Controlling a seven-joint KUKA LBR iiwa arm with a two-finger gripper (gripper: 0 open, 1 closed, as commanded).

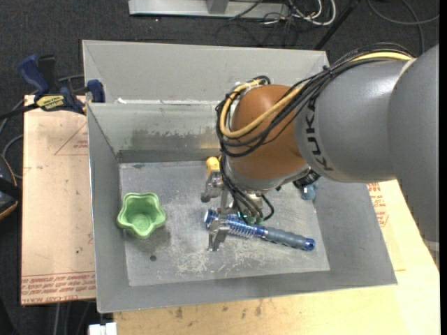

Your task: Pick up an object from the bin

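My gripper (213, 213) reaches down to the bin floor just right of the middle, under the orange wrist cover. Its two metal fingers (215, 240) stand apart, one toward the back and one toward the front. A long blue tool (279, 237) with a coiled section lies on the floor pointing right, and its left end sits between the fingers. The gripper looks open around that end. A small yellow piece (212, 164) peeks out behind the gripper, mostly hidden by the cover.
A green flower-shaped cup (142, 215) stands upright on the left of the floor, well apart from the gripper. A small blue thing (308, 191) shows by the right wall under the arm. The big grey arm covers the bin's right back part.
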